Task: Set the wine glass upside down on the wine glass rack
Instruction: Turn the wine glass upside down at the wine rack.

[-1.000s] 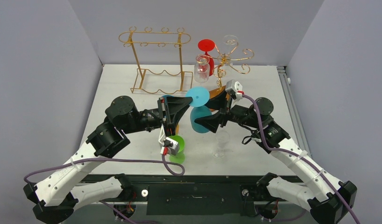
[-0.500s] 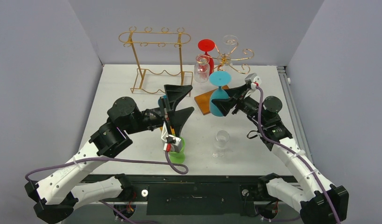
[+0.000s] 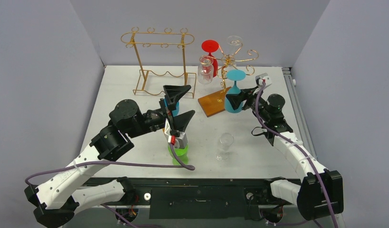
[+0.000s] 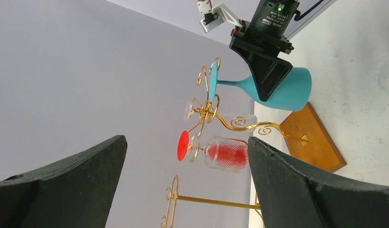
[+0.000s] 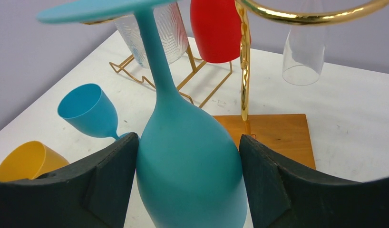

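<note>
Table; wooden rack base; clear glass (upright); green cup, seemingly.

Bright, even, diffuse light from above; faint soft shadows on white table. Top view sharp. Wrist views: close dark fingers slightly blurred along lower frame edge.

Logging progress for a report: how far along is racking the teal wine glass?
Done: the teal wine glass is inverted and gripped by the right pincer. In hand: its foot is beside the gold rack, seemingly unhooked. Left: slide the stem into a hook, then release. The left pincer is open.
</note>
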Tool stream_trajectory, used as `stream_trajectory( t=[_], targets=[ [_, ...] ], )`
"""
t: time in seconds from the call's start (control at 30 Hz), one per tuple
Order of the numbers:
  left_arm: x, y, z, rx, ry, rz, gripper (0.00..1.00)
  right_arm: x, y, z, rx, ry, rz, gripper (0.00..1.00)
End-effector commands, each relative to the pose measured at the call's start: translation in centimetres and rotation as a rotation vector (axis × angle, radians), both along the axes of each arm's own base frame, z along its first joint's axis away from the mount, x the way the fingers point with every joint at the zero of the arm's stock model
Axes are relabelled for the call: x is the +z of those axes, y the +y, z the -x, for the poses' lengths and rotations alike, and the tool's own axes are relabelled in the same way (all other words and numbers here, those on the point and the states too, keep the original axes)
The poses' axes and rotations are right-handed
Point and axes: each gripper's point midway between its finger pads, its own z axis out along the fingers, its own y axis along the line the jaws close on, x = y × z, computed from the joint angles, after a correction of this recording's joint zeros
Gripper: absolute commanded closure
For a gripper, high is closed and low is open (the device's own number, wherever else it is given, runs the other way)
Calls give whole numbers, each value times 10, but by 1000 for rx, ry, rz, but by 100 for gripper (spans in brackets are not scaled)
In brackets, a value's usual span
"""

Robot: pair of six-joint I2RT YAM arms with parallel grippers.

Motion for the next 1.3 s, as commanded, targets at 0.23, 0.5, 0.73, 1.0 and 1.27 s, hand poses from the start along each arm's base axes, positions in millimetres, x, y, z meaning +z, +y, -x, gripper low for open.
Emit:
stream_trajectory(
  t=[0.23, 0.5, 0.73, 1.0, 1.27],
  targets=[
    [-5, 10, 3, 28, 70, 38, 4, 53, 12, -30, 22, -171, -165, 45],
    [-12, 9, 3, 28, 86, 32, 4, 58, 13, -34, 19, -198, -187, 48],
    [-13, 9, 3, 29, 92, 33, 4, 53, 25, -42, 23, -188, -169, 48],
    [-11, 12, 3, 36, 93, 37, 4, 42, 42, -47, 10, -172, -140, 49],
    [-13, 13, 4, 38, 99, 35, 4, 36, 57, -50, 8, -159, -98, 49]
  ],
)
